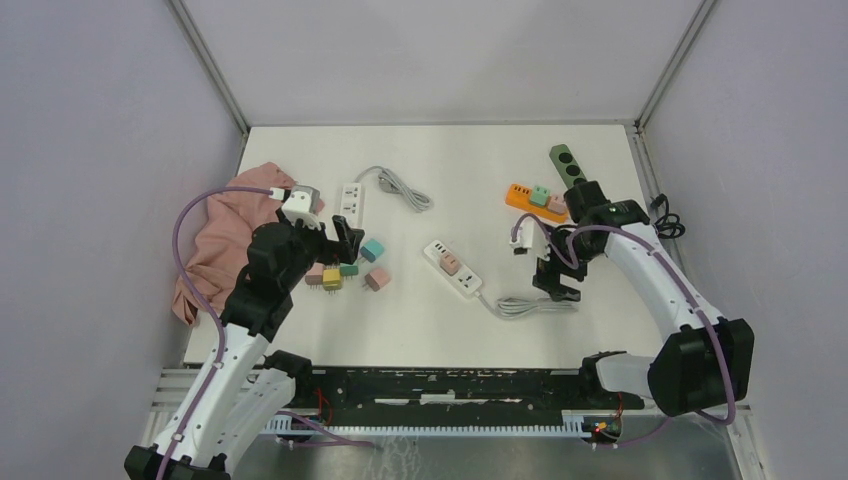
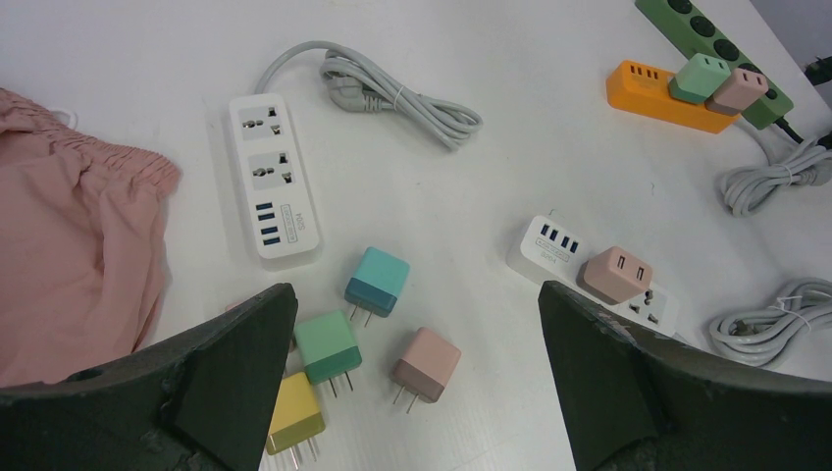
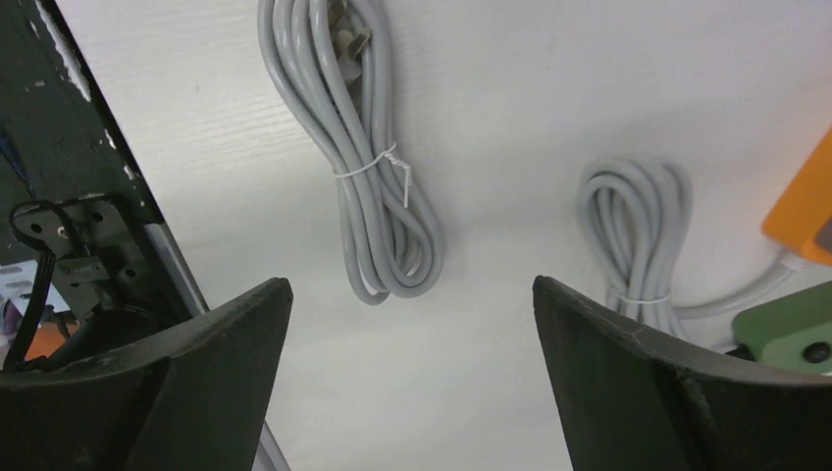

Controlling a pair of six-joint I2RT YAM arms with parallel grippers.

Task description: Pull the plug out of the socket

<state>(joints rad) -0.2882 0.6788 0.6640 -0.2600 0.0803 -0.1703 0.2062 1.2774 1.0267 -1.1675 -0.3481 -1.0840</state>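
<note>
Right hand (image 3: 412, 289) and left hand (image 2: 417, 289) both spread wide, empty.
Right hangs over a coiled grey cable (image 3: 388, 196) on the desk (image 3: 510, 88); left hovers above loose plugs (image 2: 327, 345). Between them, the pink plug (image 2: 616, 273) sits seated in its white power strip (image 2: 552, 243).

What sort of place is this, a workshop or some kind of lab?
Probably a lab's robot test cell: a left arm and right arm bolted to a white table, plain grey panels walling it in, power strips and loose plug adapters laid out like practice props.
</note>
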